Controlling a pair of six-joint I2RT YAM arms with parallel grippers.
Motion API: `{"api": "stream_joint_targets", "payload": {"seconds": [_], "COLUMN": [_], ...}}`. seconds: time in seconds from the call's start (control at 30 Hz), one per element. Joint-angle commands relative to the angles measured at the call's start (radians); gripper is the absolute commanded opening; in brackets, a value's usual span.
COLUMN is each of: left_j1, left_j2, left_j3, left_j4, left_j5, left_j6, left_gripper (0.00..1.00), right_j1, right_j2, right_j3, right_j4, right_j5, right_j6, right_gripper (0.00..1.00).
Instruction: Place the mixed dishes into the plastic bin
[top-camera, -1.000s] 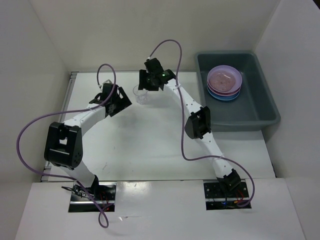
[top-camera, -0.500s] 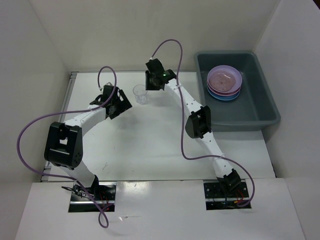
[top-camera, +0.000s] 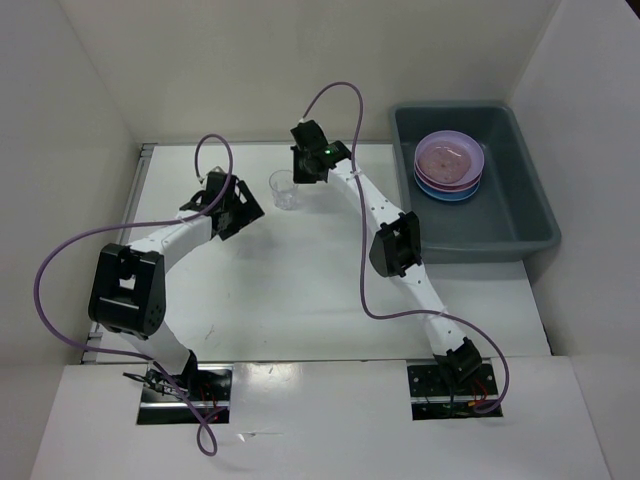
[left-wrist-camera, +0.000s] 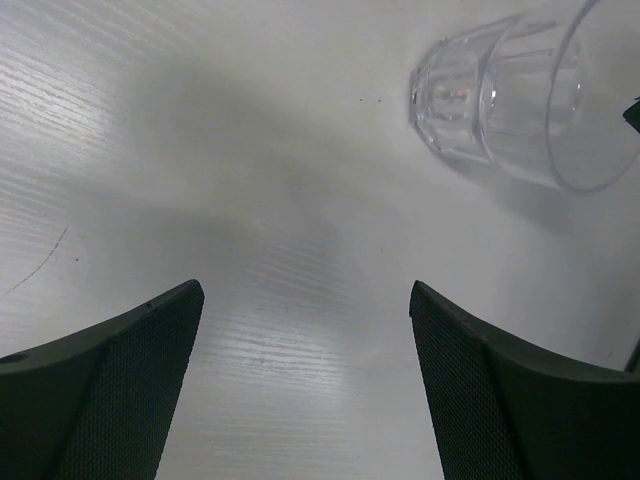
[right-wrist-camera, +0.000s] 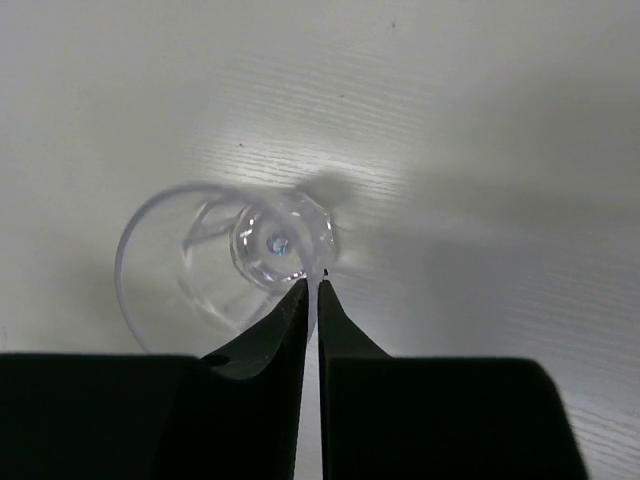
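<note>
Top external: white table, white walls, bin at right.

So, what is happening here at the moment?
The right hand pinches the rim of the small clear cup, which stands on the white table. The left hand hangs open close to the cup and holds nothing. A stack of round plates, pink on top, already lies in the grey-blue plastic bin.
</note>
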Motion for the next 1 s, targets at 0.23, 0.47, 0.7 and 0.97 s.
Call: {"api": "stream_joint_targets", "payload": {"seconds": [0.23, 0.47, 0.7, 0.97], "left_j1": [0.0, 0.0, 0.0, 0.0], "left_j2": [-0.045, -0.046, -0.046, -0.046], "left_j3": [-0.042, -0.063, -0.072, -0.082], "left_j4": [0.021, 0.048, 0.076, 0.085], "left_j5": [-0.021, -0.021, -0.011, 0.008], "left_j6": [-0.035, -0.067, -0.087, -0.096], "left_gripper": [0.91, 0.91, 0.91, 0.91], "right_j1": [0.0, -0.02, -0.121, -0.303], "right_j2": [-0.028, -0.286, -0.661, -0.938], "right_j3": [0.023, -0.099, -0.53, -0.765], "right_j4": [-0.051, -0.111, -0.07, -0.014], "right_j5": [-0.015, 0.095, 0.29, 0.335], "right_j6": [-0.017, -0.047, -0.067, -0.057], "right_gripper": [0.0, 0.0, 0.0, 0.0]}}
